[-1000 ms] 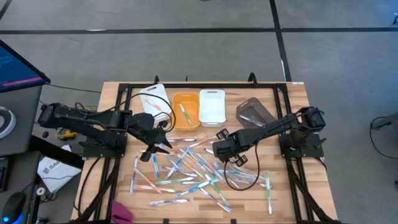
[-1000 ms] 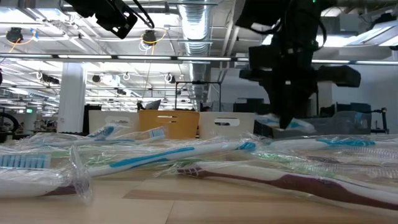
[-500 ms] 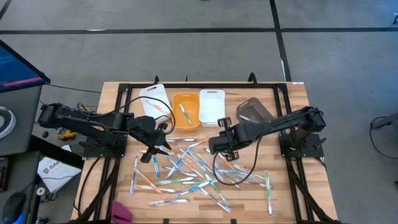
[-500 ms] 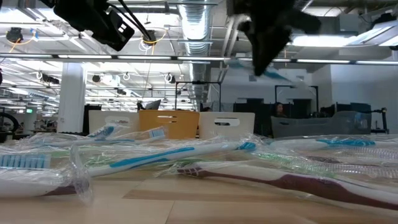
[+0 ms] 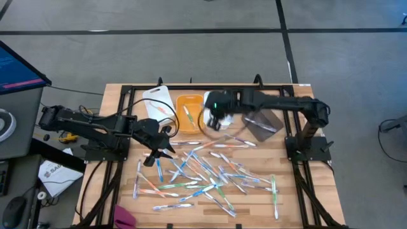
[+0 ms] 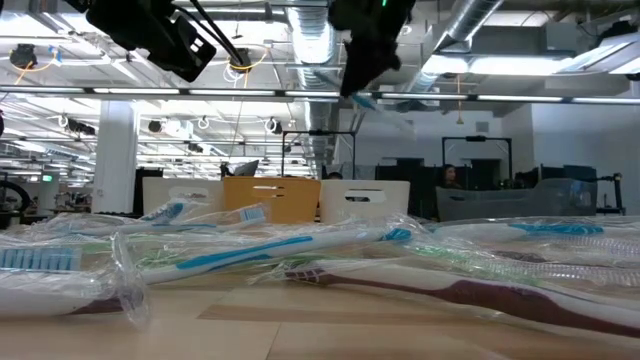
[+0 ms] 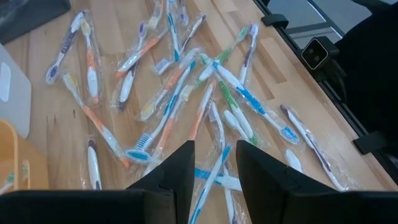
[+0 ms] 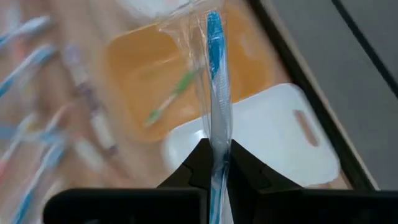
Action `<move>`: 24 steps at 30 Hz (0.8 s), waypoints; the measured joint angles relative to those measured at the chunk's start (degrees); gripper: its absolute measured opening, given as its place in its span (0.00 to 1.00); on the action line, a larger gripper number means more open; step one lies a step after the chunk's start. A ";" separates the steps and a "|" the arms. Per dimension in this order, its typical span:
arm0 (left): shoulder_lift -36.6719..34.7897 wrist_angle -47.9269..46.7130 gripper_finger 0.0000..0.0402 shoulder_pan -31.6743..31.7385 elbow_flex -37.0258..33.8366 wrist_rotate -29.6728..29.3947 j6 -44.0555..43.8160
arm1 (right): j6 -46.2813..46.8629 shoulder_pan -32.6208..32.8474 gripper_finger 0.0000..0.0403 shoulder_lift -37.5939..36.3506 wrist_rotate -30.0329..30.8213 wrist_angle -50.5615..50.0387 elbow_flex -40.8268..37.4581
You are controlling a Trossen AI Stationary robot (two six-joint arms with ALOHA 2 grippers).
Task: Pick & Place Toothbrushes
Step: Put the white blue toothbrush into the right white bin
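Note:
Many wrapped toothbrushes [image 5: 203, 168], mostly blue and white, lie scattered on the wooden table. My right gripper [image 5: 215, 121] hangs over the white bin [image 5: 217, 102], beside the orange bin [image 5: 189, 113], shut on one blue-and-white wrapped toothbrush [image 8: 214, 81]. The orange bin holds a green toothbrush [image 8: 168, 96]. In the low view the right gripper [image 6: 362, 55] is high up, with the brush's blue end [image 6: 364, 100] below it. My left gripper [image 7: 214, 180] hovers open above the left part of the pile [image 5: 162, 149], with nothing between its fingers. My right gripper pinches the wrapped toothbrush's handle [image 8: 217, 146] between its two fingers. The brush runs on along the fingers, its blue head end [image 8: 213, 28] out ahead of them. The fingers slant down from the table's right side. The brush is lifted clear, over the bins.
A dark see-through bin [image 5: 261, 117] stands right of the white bin. A white board-like tray [image 5: 158, 100] lies left of the orange bin. A black frame [image 5: 191, 87] runs round the tabletop. Bare wood shows along the table's near right [image 5: 299, 203].
My right gripper has risen from the pile's right side and swung toward the far edge and leftward, rolling its wrist, until it hangs over the white bin. The blue-and-white toothbrush has gone with it, lifted clear of the table.

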 joint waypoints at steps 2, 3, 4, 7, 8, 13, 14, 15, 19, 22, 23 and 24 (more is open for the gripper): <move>0.00 -0.02 0.28 0.00 0.00 0.00 0.00 | 0.38 -3.19 0.04 0.68 -1.34 1.68 -0.50; 0.00 -0.05 0.28 0.00 0.00 0.00 0.01 | 1.11 -4.70 0.04 0.82 -2.02 1.77 -0.62; 0.00 -0.09 0.28 0.00 0.00 0.00 0.02 | 2.19 -6.07 0.04 0.83 -3.01 2.13 -0.63; 0.00 -0.15 0.28 0.00 0.00 0.02 0.12 | 6.76 -9.29 0.05 1.46 -7.63 5.03 -0.35; 0.00 -0.17 0.28 0.00 0.00 0.00 0.13 | 8.00 -10.15 0.05 1.82 -8.88 5.08 -0.44; 0.00 -0.26 0.28 0.00 0.00 0.00 0.19 | 9.47 -12.04 0.04 4.79 -10.07 4.34 -0.52; 0.00 -0.26 0.28 0.00 0.00 0.00 0.19 | 9.47 -12.32 0.04 5.60 -10.29 3.70 -0.61; 0.00 -0.31 0.28 0.00 0.00 0.00 0.19 | 9.47 -12.31 0.04 6.71 -10.49 4.87 -0.57; 0.00 -0.42 0.28 -0.04 0.00 0.00 0.19 | 9.97 -12.51 0.05 10.78 -13.04 5.83 -0.50; 0.00 -0.44 0.28 -0.04 0.00 0.00 0.06 | 10.25 -12.88 0.05 12.83 -13.06 5.31 -0.48; -0.01 -0.50 0.28 -0.04 0.00 0.02 0.05 | 10.60 -13.06 0.04 13.33 -13.06 5.10 -0.48; -0.02 -0.50 0.28 -0.04 0.00 0.02 0.04 | 10.97 -13.13 0.04 13.76 -13.06 4.96 -0.48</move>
